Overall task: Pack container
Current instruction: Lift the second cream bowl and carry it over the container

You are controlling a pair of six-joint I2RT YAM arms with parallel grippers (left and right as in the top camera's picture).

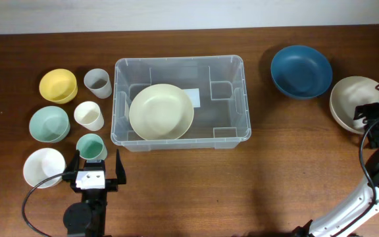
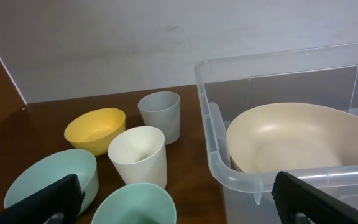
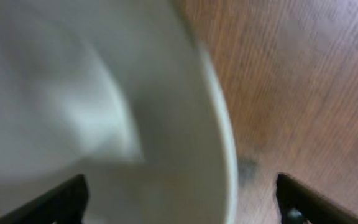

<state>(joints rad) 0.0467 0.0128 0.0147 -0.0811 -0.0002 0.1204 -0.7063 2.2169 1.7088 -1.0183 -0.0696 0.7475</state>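
The clear container (image 1: pixel 176 61) sits at the middle of the wooden counter (image 1: pixel 242 191), with a cream bowl (image 1: pixel 161 112) lying in its 9 o'clock half. At 2 o'clock from it stands a dark blue bowl (image 1: pixel 301 70), and just beyond that, toward 4 o'clock, a beige bowl (image 1: pixel 351 99).

The right tool (image 3: pixel 179 199) hangs over the beige bowl with its fingers spread wide either side of the rim, gripping nothing.

At 9 o'clock of the container are a yellow bowl (image 1: pixel 58 85), a grey cup (image 1: pixel 98 83), a mint bowl (image 1: pixel 49 124), a white cup (image 1: pixel 89 115), a teal cup (image 1: pixel 91 146) and a white bowl (image 1: pixel 44 167).

The left tool (image 1: pixel 96 163) is at 6 o'clock of the teal cup, fully open and empty.
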